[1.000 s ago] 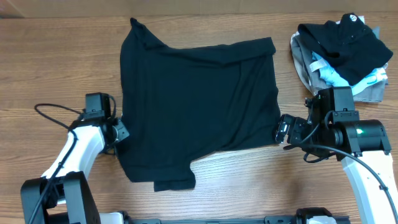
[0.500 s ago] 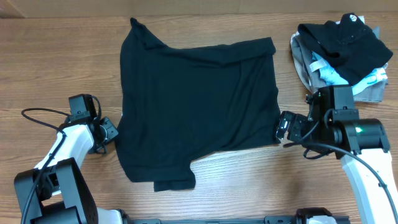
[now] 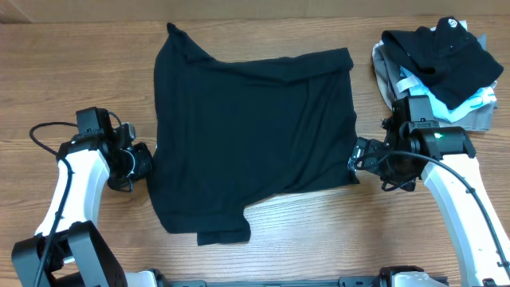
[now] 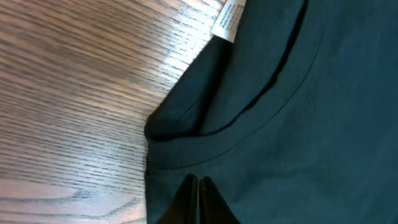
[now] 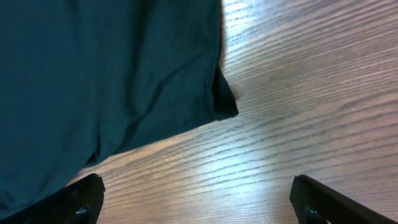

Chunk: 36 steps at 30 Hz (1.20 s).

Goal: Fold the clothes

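The black T-shirt (image 3: 255, 135) lies spread on the wood table, with one sleeve at the far left and one at the near left. My left gripper (image 3: 143, 162) is at the shirt's left edge. In the left wrist view its fingertips (image 4: 198, 186) are pressed together above the cloth (image 4: 298, 124) just below the collar seam, and the white neck label (image 4: 227, 18) shows beyond. My right gripper (image 3: 355, 164) is at the shirt's near right corner. In the right wrist view it (image 5: 196, 205) is wide open over bare wood, with the shirt's corner (image 5: 221, 106) just ahead.
A pile of other garments (image 3: 438, 64) lies at the far right: a black one with a round white logo on grey and light-blue ones. The table's far edge (image 3: 80, 22) runs close behind the shirt.
My left arm swung out to the left, then brought its gripper back to the shirt's left edge. My right arm shifted slightly away and left, closer to the shirt's corner.
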Motion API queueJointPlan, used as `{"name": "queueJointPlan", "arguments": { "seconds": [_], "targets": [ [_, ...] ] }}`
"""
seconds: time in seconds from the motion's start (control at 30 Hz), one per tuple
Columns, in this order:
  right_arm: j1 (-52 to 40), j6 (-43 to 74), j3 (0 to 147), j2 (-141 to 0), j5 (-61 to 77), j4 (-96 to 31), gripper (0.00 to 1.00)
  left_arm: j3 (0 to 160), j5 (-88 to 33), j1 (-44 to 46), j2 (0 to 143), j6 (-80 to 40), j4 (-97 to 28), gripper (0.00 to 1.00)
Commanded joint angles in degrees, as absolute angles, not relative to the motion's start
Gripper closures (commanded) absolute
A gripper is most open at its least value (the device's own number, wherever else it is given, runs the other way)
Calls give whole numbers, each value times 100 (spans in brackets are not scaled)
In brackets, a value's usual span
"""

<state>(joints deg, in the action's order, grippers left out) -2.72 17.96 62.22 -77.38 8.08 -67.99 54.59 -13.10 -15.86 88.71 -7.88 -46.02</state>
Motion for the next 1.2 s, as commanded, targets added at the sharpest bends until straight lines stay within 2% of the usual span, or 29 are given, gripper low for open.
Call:
{"name": "queueJointPlan", "arguments": {
  "seconds": [0.0,0.27,0.53,0.63,0.83,0.93,1.03,1.17],
  "targets": [
    [-259,1754,6187,-7723,751,-6724,0,5433,-1315,-1566,8801,-421,-4541,90],
    [-259,1756,6182,-7728,751,-6530,0,5247,-1406,-1483,8807,-425,-4143,92],
    [-259,1758,6182,-7728,760,-6525,0,5205,-1315,-475,9124,-589,-3199,96],
    [-259,1782,6182,-7728,762,-6670,0,5205,-792,-338,9625,-1229,-3140,96],
    [-259,1780,6182,-7728,760,-6801,0,5203,-322,-456,10160,-1747,-3153,96],
    [-259,1778,6182,-7728,760,-6820,0,5201,443,-648,10313,-1892,-3179,96],
    [-259,1780,6182,-7728,777,-6820,0,5201,969,-963,10416,-1887,-2993,96],
    [-259,1778,6182,-7728,775,-6814,0,5201,1035,-1549,10425,-1879,-2447,96]
  ]
}}
